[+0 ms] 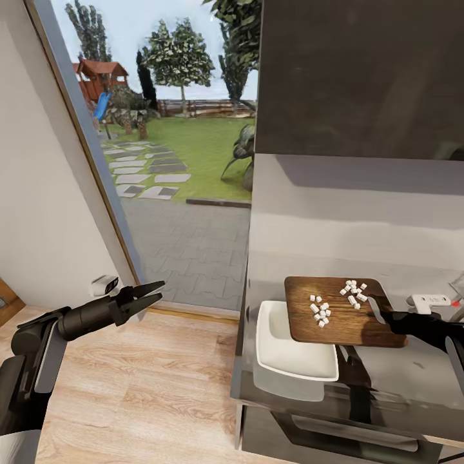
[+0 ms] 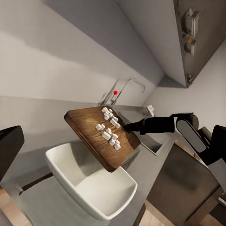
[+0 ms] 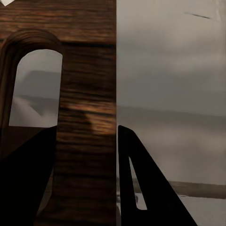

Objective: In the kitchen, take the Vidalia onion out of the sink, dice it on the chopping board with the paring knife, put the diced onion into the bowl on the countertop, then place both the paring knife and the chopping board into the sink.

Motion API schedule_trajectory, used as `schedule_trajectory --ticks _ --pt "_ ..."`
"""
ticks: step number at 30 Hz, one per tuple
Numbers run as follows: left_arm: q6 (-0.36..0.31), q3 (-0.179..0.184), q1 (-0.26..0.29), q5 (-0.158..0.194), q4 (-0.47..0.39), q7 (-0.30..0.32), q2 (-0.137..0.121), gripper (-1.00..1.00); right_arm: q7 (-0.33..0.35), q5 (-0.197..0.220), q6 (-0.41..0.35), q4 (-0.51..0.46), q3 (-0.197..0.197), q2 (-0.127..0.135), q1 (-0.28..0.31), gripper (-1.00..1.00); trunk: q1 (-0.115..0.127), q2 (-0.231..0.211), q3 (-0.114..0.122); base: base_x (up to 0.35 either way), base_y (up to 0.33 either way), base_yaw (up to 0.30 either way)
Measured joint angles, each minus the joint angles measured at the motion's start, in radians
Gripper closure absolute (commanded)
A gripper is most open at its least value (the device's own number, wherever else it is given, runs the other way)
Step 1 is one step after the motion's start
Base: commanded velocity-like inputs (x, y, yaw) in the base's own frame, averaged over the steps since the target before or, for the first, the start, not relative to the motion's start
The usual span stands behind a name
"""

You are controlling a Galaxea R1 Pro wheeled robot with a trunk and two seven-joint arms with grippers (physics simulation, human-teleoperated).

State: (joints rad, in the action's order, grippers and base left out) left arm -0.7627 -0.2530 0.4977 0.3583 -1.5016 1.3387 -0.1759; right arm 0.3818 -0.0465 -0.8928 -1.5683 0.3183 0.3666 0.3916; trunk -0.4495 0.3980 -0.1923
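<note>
Above the white square bowl (image 1: 293, 348): dark brown wooden chopping board (image 1: 338, 322), gripped at its end by the right gripper (image 1: 385, 317).
White diced onion pieces (image 1: 335, 301) on board; left gripper (image 1: 149, 294) parted, empty, over wood floor (image 1: 142, 393).

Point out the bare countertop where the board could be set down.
Bare countertop runs behind the chopping board toward the wall. It is crowded in front: the bowl sits under the board's near edge, and the right end effector holds the board's far end.
</note>
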Motion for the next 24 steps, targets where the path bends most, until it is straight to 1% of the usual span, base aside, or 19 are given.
schedule_trajectory --ticks 5,17,24 --pt "0.000 0.000 0.000 0.000 0.000 0.000 0.000 -1.00 0.000 -0.001 0.002 0.000 0.000 0.000 0.000 1.00 0.000 0.000 0.000 0.000 0.000 0.024" --pt "0.000 0.000 0.000 0.000 0.000 0.000 0.000 -1.00 0.000 0.000 0.000 0.000 0.000 0.000 0.000 1.00 0.000 0.000 0.000 0.000 0.000 0.085" --pt "0.000 0.000 0.000 0.011 0.000 0.000 0.000 -1.00 0.000 -0.001 0.001 0.000 0.000 0.000 0.000 1.00 0.000 0.000 0.000 0.000 0.000 0.086"
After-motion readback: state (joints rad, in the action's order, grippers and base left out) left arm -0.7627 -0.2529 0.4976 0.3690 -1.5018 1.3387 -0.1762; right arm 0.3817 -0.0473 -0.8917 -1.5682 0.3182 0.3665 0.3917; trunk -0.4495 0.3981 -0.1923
